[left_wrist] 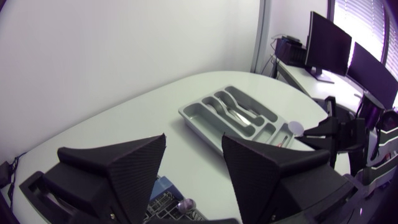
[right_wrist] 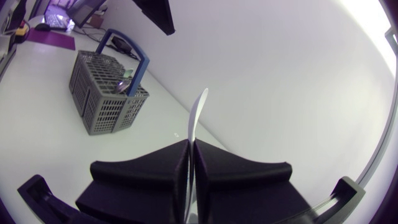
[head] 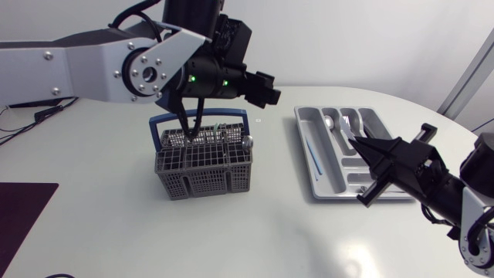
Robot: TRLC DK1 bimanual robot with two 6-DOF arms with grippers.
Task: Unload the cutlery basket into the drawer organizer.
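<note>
- The left tool (head: 190,127) hangs at a slant above the basket (head: 204,166), fingertips well above the cutlery sticking up inside it.
- In the left wrist view the left tool (left_wrist: 194,143) is released: its two wedge fingers stand well apart, with nothing between them.
- Under that gap shows a bit of the basket (left_wrist: 163,202), with its blue handle and one rounded cutlery end.
- The right tool (head: 359,145) is over the near end of the organizer (head: 309,147), pointing across its compartments.
- It is clenched on a spoon (right_wrist: 199,112): both fingers press flat on the handle from two sides, and the rest stands out ahead of the fingertips, seen edge-on.
- From the left wrist, the spoon (left_wrist: 295,128) shows its round end just ahead of the right tool (left_wrist: 311,134), above the organizer (left_wrist: 205,115).
- The organizer holds several silver pieces in the compartments ahead of the right tool, and a thin blue stick (head: 317,158) in the long compartment on the basket side.
- From the right wrist, the basket (right_wrist: 106,93) sits well ahead of the right tool (right_wrist: 191,143) on the white counter (head: 255,232).
- A dark mat (head: 23,212) lies at the counter edge, well apart from both tools.
</note>
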